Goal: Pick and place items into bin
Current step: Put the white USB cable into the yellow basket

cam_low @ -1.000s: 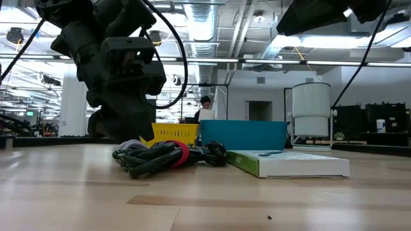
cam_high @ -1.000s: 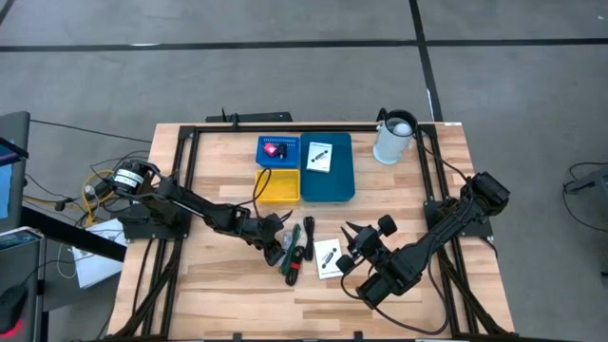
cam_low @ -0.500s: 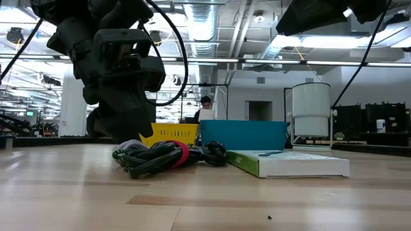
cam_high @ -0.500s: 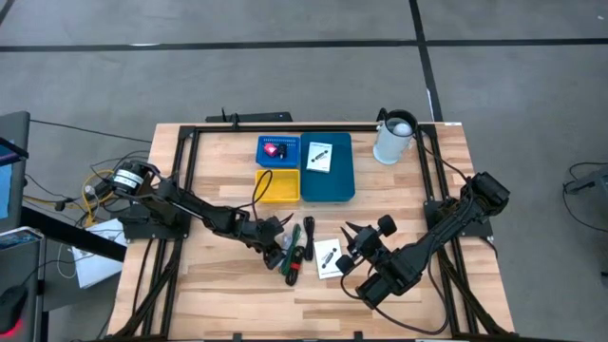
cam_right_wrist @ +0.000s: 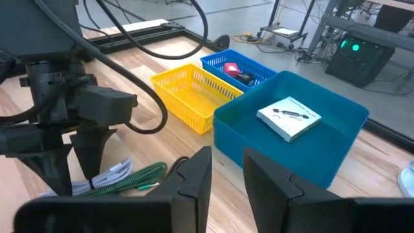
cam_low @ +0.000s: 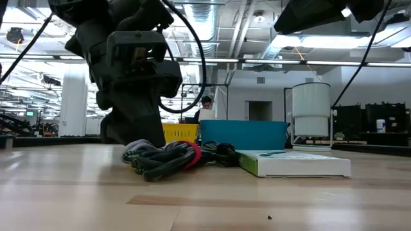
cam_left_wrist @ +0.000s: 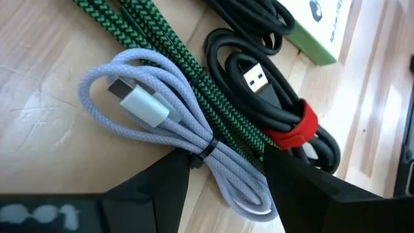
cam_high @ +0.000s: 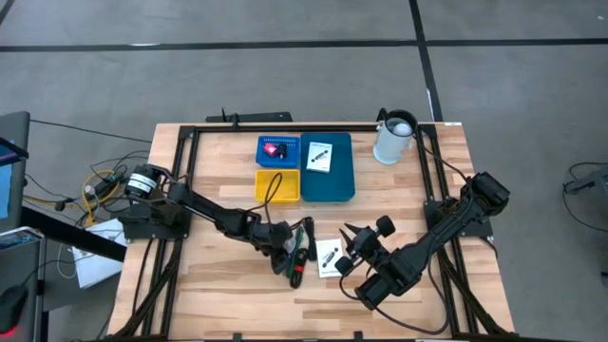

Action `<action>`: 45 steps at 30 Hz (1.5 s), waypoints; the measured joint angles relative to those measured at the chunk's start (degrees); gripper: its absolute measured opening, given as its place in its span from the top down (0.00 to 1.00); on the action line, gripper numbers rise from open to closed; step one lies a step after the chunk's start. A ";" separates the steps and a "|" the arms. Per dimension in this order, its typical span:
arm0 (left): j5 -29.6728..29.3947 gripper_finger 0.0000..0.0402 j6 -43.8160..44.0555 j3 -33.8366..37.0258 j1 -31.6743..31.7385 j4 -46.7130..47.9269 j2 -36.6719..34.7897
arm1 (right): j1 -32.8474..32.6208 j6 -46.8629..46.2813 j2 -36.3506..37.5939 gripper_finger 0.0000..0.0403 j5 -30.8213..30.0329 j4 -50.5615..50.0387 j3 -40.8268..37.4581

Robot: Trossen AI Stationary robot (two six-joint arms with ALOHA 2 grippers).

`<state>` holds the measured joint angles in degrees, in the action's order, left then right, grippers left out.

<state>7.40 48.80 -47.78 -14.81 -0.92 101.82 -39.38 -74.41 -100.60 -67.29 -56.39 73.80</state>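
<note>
A bundle of coiled cables lies on the table middle: a lavender-white cable [cam_left_wrist: 162,123], a green braided cable [cam_left_wrist: 174,58] and a black cable [cam_left_wrist: 272,90] with a red tie [cam_left_wrist: 301,126]. My left gripper [cam_left_wrist: 223,188] is open and low over the bundle [cam_high: 294,252]. Its fingers stand astride the lavender cable's tied middle. A white-and-green box [cam_high: 328,256] lies flat beside the cables. My right gripper [cam_high: 347,245] hovers mostly closed and holds nothing, above the table right of that box. My left gripper comes at the lavender cable from above, slanting down, with one finger on each side of the coil. One fingertip [cam_left_wrist: 171,178] meets the coil at its small black tie [cam_left_wrist: 206,153]. The cable lies flat on the table among the other cables.
At the table's far middle stand a teal bin [cam_high: 340,180] with a white box [cam_high: 320,157] in it, a yellow basket [cam_high: 277,186], and a blue basket [cam_high: 278,150] holding a red piece. A white jug [cam_high: 394,139] stands at the far right. Bare wood lies toward the near edge.
My left gripper has moved toward the table's right and near edges and sunk onto the cable bundle, staying open. In the low view the bundle has slid a little toward the white-and-green box.
</note>
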 joint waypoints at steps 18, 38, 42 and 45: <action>-0.92 0.96 -6.34 -1.19 -0.36 7.01 -2.55 | 0.02 0.94 0.00 0.80 0.01 0.36 0.00; -29.38 0.98 -38.45 -1.28 10.05 30.24 -24.80 | 3.90 1.44 0.00 0.80 0.16 0.97 0.00; -30.88 0.98 -44.79 -1.27 12.31 30.16 -23.58 | 4.62 1.68 0.00 0.80 1.21 1.22 0.00; -33.03 0.98 -47.22 -1.32 13.13 29.54 -22.79 | 4.74 2.54 -0.02 0.80 2.20 1.51 0.00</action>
<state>-25.63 1.58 -49.10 -1.68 28.63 79.03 -34.63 -71.87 -100.62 -65.09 -54.88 73.80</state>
